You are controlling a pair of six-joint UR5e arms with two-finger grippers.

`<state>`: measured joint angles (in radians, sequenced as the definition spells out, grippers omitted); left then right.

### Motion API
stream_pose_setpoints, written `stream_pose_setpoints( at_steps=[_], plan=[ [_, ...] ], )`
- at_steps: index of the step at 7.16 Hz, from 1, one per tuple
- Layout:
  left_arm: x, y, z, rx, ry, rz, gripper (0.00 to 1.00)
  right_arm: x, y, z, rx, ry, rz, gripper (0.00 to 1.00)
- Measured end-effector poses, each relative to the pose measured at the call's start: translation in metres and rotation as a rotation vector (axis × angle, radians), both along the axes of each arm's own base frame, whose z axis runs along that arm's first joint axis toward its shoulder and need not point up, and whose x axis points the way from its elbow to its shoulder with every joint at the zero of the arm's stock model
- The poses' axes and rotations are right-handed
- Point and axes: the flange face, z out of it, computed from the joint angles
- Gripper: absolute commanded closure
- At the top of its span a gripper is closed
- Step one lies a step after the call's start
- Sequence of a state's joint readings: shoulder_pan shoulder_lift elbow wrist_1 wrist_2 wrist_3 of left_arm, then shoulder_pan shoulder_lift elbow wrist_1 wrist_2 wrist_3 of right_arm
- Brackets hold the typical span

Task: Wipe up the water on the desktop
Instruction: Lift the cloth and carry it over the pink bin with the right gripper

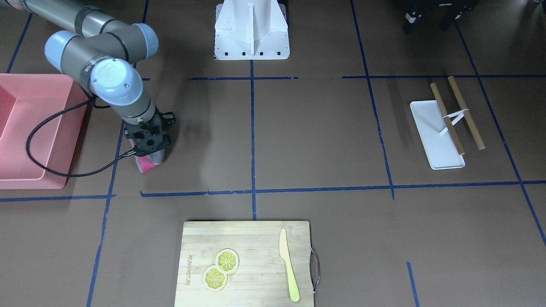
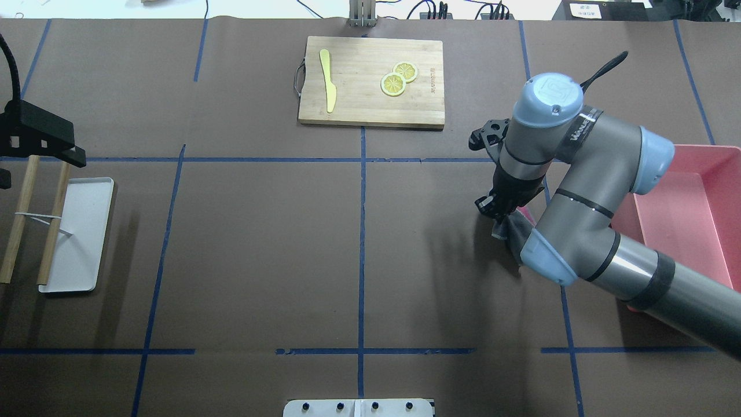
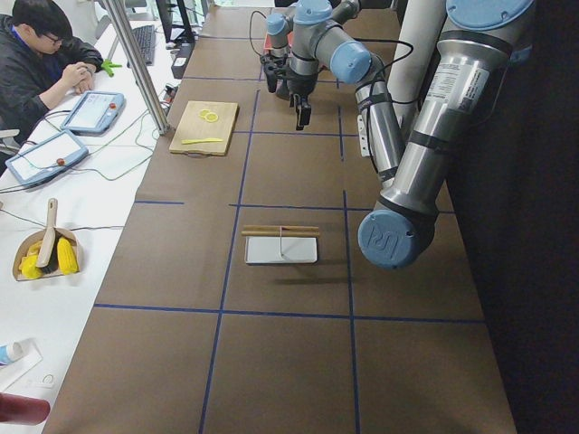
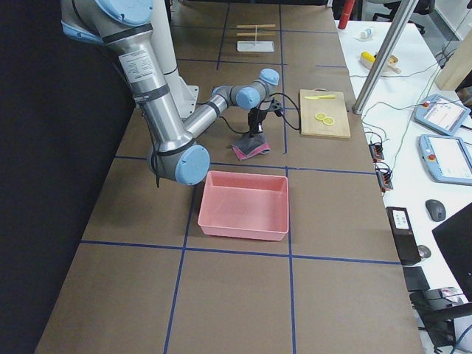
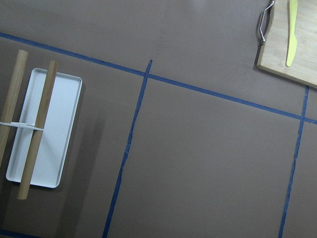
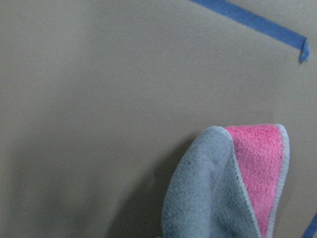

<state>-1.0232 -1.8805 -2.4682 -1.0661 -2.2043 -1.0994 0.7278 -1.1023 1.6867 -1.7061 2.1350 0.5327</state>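
— Grey-and-pink cloth [image 6: 233, 188] fills the wrist view's lower corner, its lower end down at the desktop [image 1: 315, 136]; right gripper [image 1: 148, 152] stands near vertical, jaws closed onto the cloth's top fold.
— Noted; we find no wet patch in any view, so we judge the first risk is wiping the wrong square.
— Second risk: cloth is bunched and held by little; drag could pull it free, or it may only smear.
— Third: black cable [image 1: 91, 172] loops over the pink bin [image 1: 42, 89], just beside the gripper on the robot's right; a long sweep away might draw it taut against the rim.
— Room, then: open brown surface toward the table's middle; cutting board [image 1: 256, 247] well apart on the operators' side; white tray [image 1: 431, 132] far over by the left gripper [image 2: 40, 136], whose jaws are wide open.
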Motion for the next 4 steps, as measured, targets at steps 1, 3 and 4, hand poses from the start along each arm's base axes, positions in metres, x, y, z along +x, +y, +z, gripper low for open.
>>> stream_pose_setpoints(
  at_steps=[1,3,4],
  plan=[
    [0.000,0.000,0.000,0.000,0.000,0.000,0.00,0.015,-0.017,0.005,0.004,0.004,0.016,1.00],
    [-0.002,0.000,0.005,0.002,-0.012,0.003,0.00,0.054,-0.043,-0.005,0.013,-0.013,0.075,1.00],
    [-0.008,-0.002,0.016,0.022,-0.035,0.021,0.00,0.080,-0.052,-0.012,0.014,-0.012,0.107,1.00]
  ],
)
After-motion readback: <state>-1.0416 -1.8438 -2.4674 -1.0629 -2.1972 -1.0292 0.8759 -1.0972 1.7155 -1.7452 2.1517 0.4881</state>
